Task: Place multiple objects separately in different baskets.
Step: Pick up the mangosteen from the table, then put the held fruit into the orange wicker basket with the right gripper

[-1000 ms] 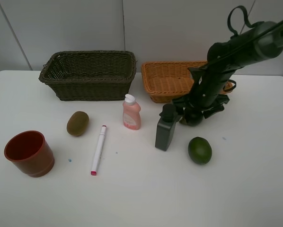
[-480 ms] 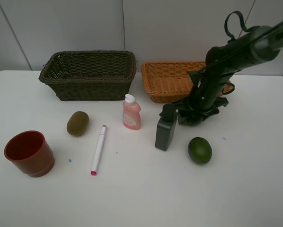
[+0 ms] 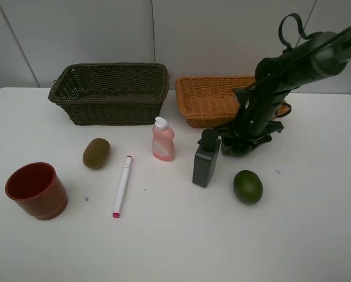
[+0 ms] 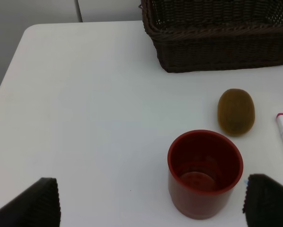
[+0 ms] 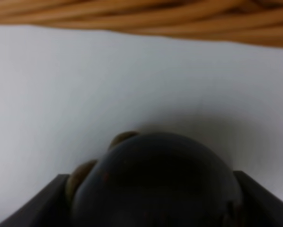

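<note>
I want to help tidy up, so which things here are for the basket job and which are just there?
For the job: dark basket, orange basket, kiwi, red cup, marker, pink bottle, dark bottle, green fruit, dark round fruit held in the right hand.

Just there: white table, grey wall.

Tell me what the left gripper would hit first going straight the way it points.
Probably the cup: it stands just ahead, between the fingertips of the open left gripper, with the kiwi beyond it. The gripper's height is unclear, so it might pass over the rim.
</note>
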You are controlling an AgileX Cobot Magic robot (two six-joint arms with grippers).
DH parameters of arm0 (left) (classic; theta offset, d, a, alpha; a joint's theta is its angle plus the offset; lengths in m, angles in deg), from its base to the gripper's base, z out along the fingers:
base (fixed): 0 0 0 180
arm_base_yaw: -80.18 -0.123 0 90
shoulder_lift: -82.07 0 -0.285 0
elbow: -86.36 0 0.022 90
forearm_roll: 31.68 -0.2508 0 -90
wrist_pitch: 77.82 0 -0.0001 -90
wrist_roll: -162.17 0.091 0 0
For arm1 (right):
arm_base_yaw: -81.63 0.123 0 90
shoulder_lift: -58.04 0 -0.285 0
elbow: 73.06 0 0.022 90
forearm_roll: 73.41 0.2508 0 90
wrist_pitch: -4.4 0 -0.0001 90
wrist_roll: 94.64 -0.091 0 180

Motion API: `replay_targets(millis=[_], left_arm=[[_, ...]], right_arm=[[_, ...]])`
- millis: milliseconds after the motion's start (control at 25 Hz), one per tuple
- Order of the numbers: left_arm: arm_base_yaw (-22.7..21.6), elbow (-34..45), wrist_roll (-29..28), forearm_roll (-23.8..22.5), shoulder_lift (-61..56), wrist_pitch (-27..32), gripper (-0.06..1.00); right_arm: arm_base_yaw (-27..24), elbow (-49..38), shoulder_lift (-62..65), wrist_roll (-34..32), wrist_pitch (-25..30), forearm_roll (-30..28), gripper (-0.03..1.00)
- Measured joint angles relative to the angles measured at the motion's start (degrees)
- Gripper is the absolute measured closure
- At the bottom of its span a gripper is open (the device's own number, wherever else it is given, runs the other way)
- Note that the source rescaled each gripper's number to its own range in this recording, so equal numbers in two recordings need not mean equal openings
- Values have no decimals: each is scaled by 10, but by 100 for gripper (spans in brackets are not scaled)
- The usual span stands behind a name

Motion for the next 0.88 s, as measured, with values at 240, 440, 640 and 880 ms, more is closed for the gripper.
replay_targets(millis=[240, 440, 640, 880], left_arm=[[0, 0, 0, 0, 0, 0, -6], [0, 0, 0, 0, 0, 0, -6], [0, 0, 0, 0, 0, 0, -6], [0, 0, 0, 0, 0, 0, -6]], right_arm=[[0, 0, 50, 0, 45, 0, 47], [0, 0, 137, 0, 63, 2, 47], [0, 59, 178, 0, 106, -3, 47], [0, 190, 154, 0, 146, -16, 47]])
